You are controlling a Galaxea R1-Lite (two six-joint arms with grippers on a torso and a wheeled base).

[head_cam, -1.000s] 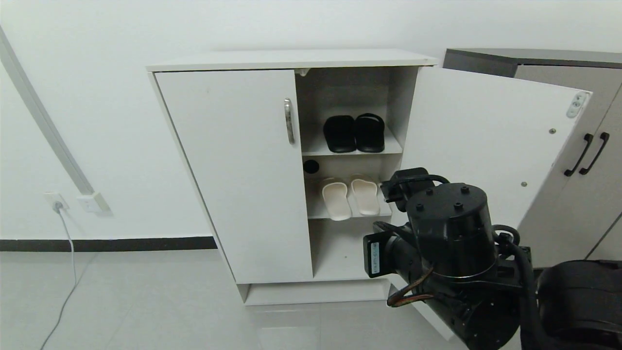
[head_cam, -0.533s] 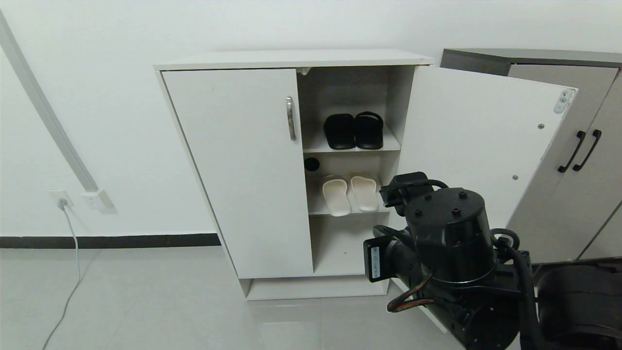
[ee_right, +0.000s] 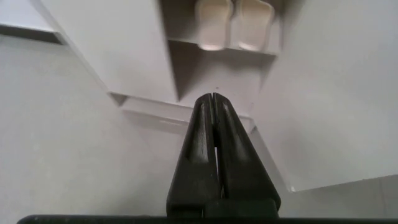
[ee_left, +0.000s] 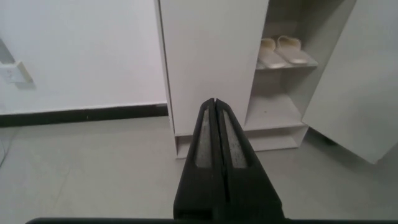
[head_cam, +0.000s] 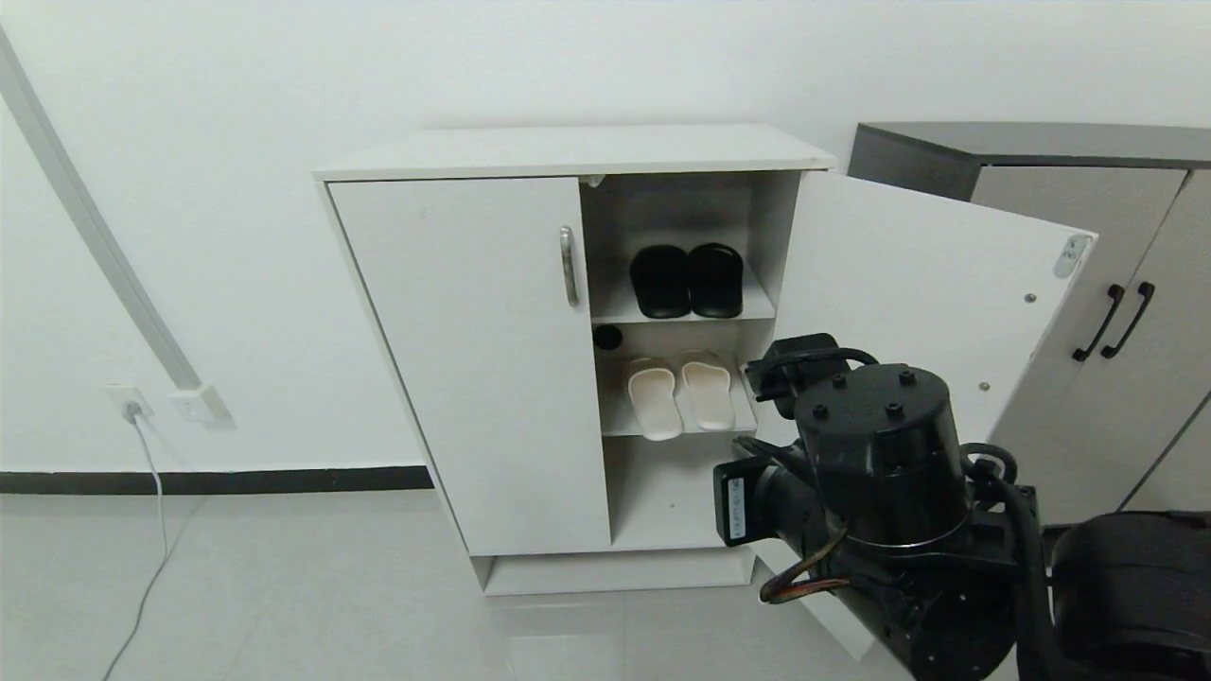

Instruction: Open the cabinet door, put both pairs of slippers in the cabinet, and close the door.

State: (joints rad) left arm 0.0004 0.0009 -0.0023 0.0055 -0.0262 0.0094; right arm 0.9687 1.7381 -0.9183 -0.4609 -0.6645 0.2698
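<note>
Nearest, the left gripper [ee_left: 214, 107] has its two black fingers pressed flat together with nothing between them, pointing toward the floor in front of the cabinet. The right gripper [ee_right: 214, 101] is likewise closed and empty, aimed low at the cabinet's base beside the open door. Empty claws suit a job whose carrying part looks finished.

Beyond them the flat white right-hand door [head_cam: 908, 303] stands swung wide on its hinges, which is why the shelves are exposed. The white left-hand door with a slim metal handle [head_cam: 567, 266] is shut.

Inside the white wooden cabinet [head_cam: 568, 151], the pair of cream foam slippers [head_cam: 679, 395] lies side by side on the middle shelf, close to its front edge. The pair of black slide slippers [head_cam: 686, 281] sits on the shelf above, set further in. What remains, I judge, is pushing the open door closed.

Farther right, a grey cabinet with black handles [head_cam: 1088, 312] stands by the wall
</note>
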